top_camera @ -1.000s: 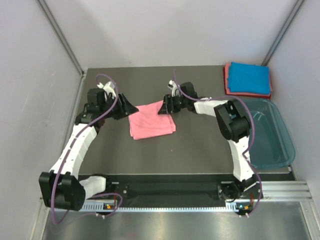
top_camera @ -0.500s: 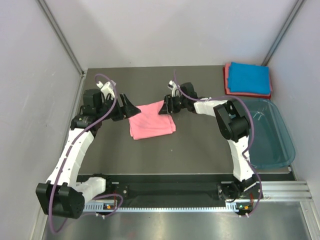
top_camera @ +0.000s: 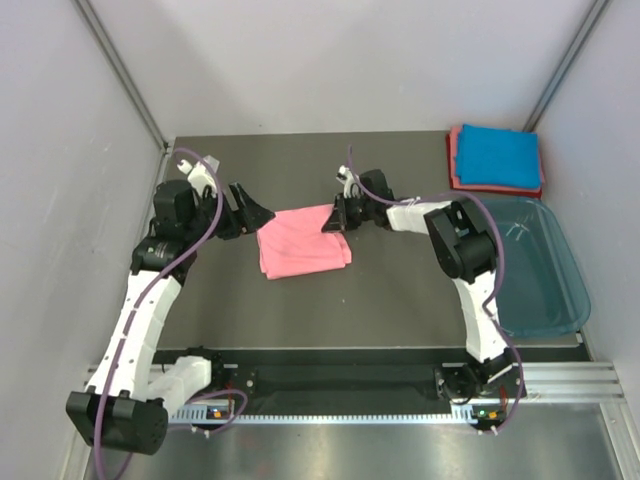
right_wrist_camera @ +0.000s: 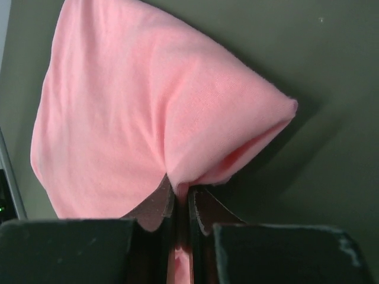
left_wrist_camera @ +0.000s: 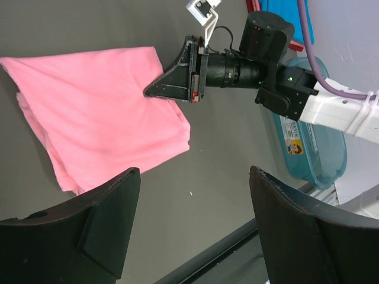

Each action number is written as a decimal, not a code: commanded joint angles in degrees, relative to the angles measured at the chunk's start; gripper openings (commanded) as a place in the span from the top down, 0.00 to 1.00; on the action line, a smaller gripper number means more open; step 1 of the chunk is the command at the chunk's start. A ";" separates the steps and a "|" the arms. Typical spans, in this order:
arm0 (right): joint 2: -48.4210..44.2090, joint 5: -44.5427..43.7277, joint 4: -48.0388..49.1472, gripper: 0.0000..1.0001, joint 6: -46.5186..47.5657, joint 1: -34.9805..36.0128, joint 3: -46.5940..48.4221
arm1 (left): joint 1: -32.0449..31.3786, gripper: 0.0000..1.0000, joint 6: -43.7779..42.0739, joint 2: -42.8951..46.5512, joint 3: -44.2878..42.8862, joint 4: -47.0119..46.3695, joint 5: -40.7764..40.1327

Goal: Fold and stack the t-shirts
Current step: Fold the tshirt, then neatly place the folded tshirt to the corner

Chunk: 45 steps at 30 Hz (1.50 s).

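Grey walls stand around a dark grey table (top_camera: 400, 290), and the two arms reach from its near edge towards the middle.

On the middle of the table lies the salmon-pink cloth t-shirt (top_camera: 303, 242), folded into a rough flat rectangle. Its edges are not fully straight, and its far right corner is raised a little from the surface.

The right gripper (top_camera: 328, 221) is at this raised corner. Its two fingers are pressed together on the cloth, and in the right wrist view a small fold of pink fabric is pinched between them.

The left gripper (top_camera: 256, 213) is just beside the left far side of the same shirt. Its fingers stand wide apart with nothing between them, and in the left wrist view they do not touch the cloth.

In the far right corner of the table there is a small stack. The bright blue folded t-shirt (top_camera: 498, 155) lies on top of the reddish-pink folded t-shirt (top_camera: 454, 160), which shows only as a border along the left and near sides.

Just near of this stack, at the right edge of the table, stands the translucent teal plastic tub (top_camera: 560, 300).
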State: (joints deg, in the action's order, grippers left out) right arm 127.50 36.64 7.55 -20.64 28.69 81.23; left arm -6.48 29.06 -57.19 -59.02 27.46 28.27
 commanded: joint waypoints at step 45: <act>-23.98 -20.92 -14.05 1.00 33.21 -22.09 6.72 | 0.33 0.23 -1.99 -3.19 0.84 -6.63 -4.28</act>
State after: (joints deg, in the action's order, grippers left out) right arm 104.05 13.63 -8.80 10.04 9.23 80.88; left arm -6.35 26.61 -60.18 -58.28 25.47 21.93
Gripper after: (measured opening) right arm 0.046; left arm 0.776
